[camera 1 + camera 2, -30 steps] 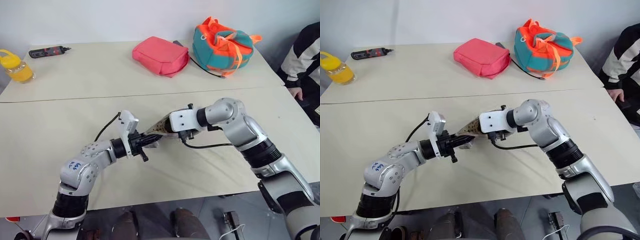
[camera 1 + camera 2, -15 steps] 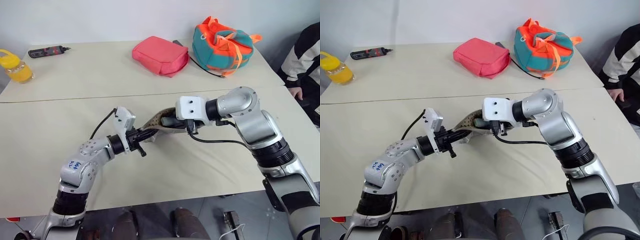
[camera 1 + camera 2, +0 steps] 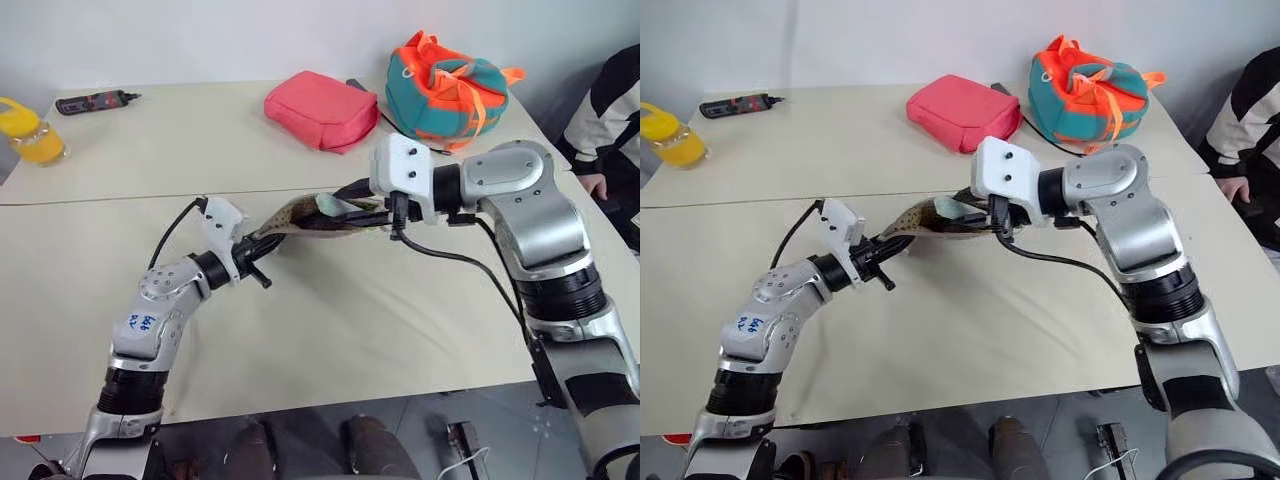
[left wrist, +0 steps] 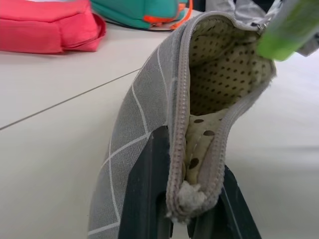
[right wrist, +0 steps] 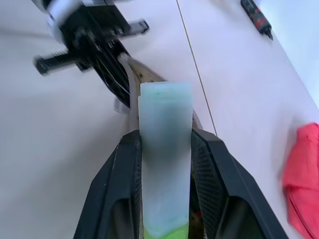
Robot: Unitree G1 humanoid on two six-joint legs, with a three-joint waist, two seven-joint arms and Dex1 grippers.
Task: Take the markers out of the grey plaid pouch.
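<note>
Mint marker (image 5: 164,154) gripped in right tool (image 5: 164,164); left tool (image 4: 184,199) clamped on grey plaid pouch (image 4: 144,124).

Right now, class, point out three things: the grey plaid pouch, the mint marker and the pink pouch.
grey plaid pouch (image 4: 134,109): left wrist view, on its gridded outer side.
mint marker (image 5: 164,149): right wrist view, on its pale barrel.
pink pouch (image 3: 318,108): left eye view, on its top face.
</note>
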